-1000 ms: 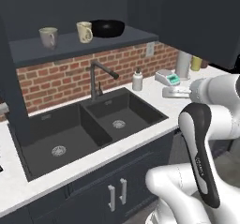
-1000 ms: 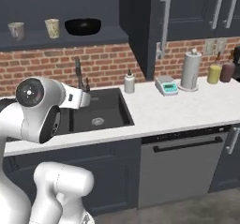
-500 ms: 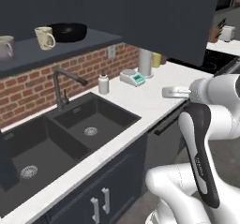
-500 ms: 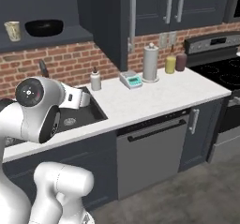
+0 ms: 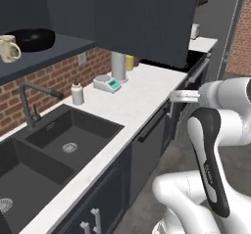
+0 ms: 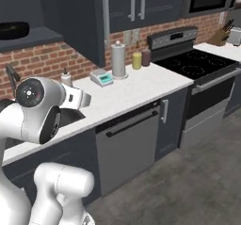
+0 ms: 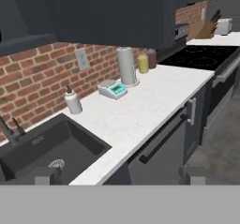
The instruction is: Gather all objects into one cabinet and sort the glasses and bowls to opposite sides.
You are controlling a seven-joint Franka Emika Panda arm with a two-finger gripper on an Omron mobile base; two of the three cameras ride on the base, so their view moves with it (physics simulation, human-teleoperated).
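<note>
Your gripper (image 7: 117, 175) hangs wide open, holding nothing, over the white counter's (image 7: 140, 108) front edge. Along its back edge stand a soap bottle (image 7: 72, 101), small scale (image 7: 113, 89) and tall paper towel roll (image 7: 126, 66); the glossy black bowl (image 5: 32, 38) sits on the dark shelf (image 5: 54, 52).

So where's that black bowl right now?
The black bowl sits on the dark open shelf above the sink, upper left in the left base view, beside a pale mug.

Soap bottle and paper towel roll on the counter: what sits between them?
A small scale with a teal display sits between the soap bottle and the paper towel roll, seen in the hand view.
</note>
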